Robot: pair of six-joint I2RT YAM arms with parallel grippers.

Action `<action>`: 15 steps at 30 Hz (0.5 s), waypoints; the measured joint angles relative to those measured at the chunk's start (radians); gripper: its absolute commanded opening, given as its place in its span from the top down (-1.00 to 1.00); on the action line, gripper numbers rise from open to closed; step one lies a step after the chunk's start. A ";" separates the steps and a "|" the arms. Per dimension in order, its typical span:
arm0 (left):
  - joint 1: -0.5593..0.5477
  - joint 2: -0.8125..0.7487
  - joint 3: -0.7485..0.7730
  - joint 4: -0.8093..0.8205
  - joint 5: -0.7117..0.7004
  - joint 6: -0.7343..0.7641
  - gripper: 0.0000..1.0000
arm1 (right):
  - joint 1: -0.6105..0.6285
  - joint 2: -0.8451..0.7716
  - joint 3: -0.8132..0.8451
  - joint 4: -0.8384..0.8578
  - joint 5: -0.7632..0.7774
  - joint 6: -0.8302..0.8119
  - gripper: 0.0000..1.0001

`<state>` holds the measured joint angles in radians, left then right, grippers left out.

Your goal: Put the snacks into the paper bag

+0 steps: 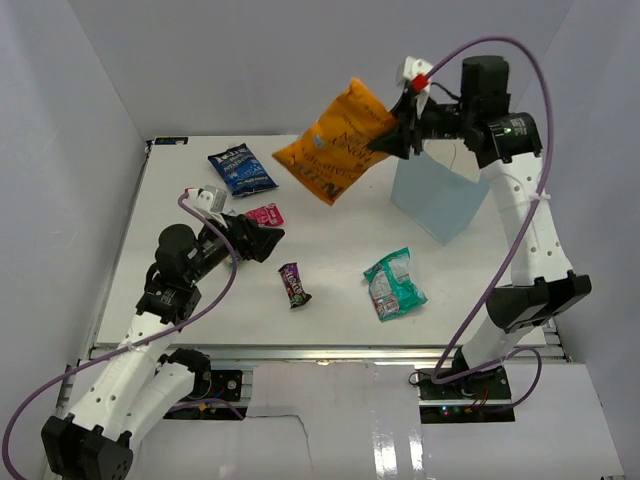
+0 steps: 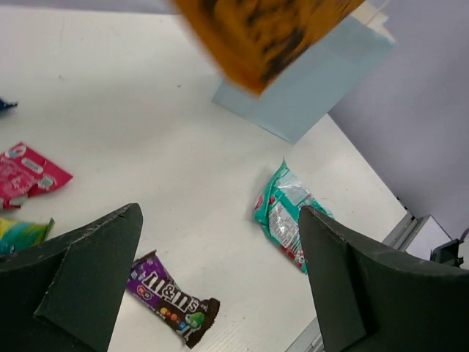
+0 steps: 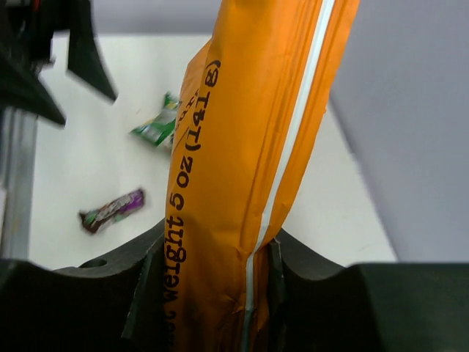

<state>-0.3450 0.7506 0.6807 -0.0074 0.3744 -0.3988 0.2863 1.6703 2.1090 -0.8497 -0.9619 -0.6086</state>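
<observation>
tabletop holds candy bar, teal packet

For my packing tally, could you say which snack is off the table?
The large orange chip bag, aloft in the jaws of the right gripper; the others lie on the table.

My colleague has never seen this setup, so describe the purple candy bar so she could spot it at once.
Look at the white table, toward the middle of its near edge. The purple candy bar lies there, left of the teal packet and nearer than the pink packet. It alone is a narrow, dark bar; its neighbours are broader, brighter flat pouches.
</observation>
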 measured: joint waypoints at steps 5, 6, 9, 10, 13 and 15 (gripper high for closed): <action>0.000 0.000 -0.055 -0.008 -0.048 -0.041 -0.96 | -0.167 -0.014 0.083 0.256 0.001 0.281 0.85; 0.000 -0.002 -0.055 -0.007 -0.054 -0.045 -0.96 | -0.209 -0.015 0.089 0.308 0.011 0.330 0.85; 0.000 -0.011 -0.055 -0.007 -0.073 -0.050 -0.96 | -0.324 -0.018 0.090 0.427 0.058 0.427 0.85; 0.000 -0.013 -0.055 -0.007 -0.078 -0.051 -0.96 | -0.360 -0.018 0.090 0.455 0.079 0.450 0.85; 0.000 -0.013 -0.055 -0.007 -0.088 -0.054 -0.96 | -0.452 -0.020 0.086 0.509 0.127 0.485 0.85; 0.000 -0.011 -0.055 -0.007 -0.093 -0.055 -0.96 | -0.499 -0.029 0.070 0.530 0.147 0.494 0.85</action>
<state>-0.3450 0.7395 0.6262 -0.0143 0.2810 -0.4534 -0.2127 1.6417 2.1792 -0.3199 -0.8150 -0.1143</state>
